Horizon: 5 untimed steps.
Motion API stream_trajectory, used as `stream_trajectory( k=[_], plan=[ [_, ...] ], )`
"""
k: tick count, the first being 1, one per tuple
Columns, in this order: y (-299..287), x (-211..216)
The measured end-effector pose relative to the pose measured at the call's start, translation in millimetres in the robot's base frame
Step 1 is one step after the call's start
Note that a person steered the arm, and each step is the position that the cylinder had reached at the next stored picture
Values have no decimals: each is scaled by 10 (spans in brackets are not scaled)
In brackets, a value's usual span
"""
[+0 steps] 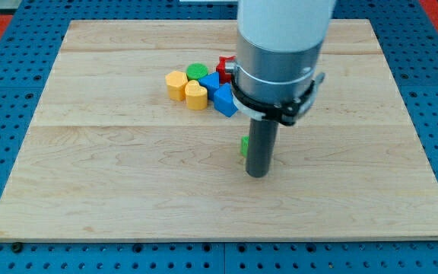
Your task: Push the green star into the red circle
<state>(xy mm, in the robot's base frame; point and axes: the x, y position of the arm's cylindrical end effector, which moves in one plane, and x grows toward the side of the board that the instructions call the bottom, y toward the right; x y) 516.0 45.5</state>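
One camera view shows a pale wooden surface [128, 190] lying on a blue pegboard base [6, 91]. The arm's white and grey body [280, 53] comes down from the view's top, right of centre, and hides part of the board behind it. Below it the dark rod stands upright, and my tip [258, 175] rests on the wood a little right of the board's middle.

The arm has no grasping end effector, only the rod, so there is nothing to be open or closed and nothing is gripped.

A small piece of green [244, 145] shows at the rod's left edge, touching or just behind it; this is likely the green star, though most of it is hidden and its shape cannot be made out. My tip sits just below and to the right of that green sliver.

Toward the view's top left of the rod lies a tight cluster of blocks. A yellow block [176, 84] is at its left end, with a second yellow block [195, 96] just beside it. A green round block [197, 71] sits above them. A blue block [210, 81] and another blue block [225, 100] follow to the right. A red block [223, 65] pokes out at the arm's left edge, mostly hidden, so its shape is unclear. The cluster lies well apart from my tip.
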Motion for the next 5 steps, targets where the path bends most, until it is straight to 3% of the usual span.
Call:
stream_trajectory(
  k=[4,5],
  plan=[
    [419,-1274],
    [393,-1396]
  ],
)
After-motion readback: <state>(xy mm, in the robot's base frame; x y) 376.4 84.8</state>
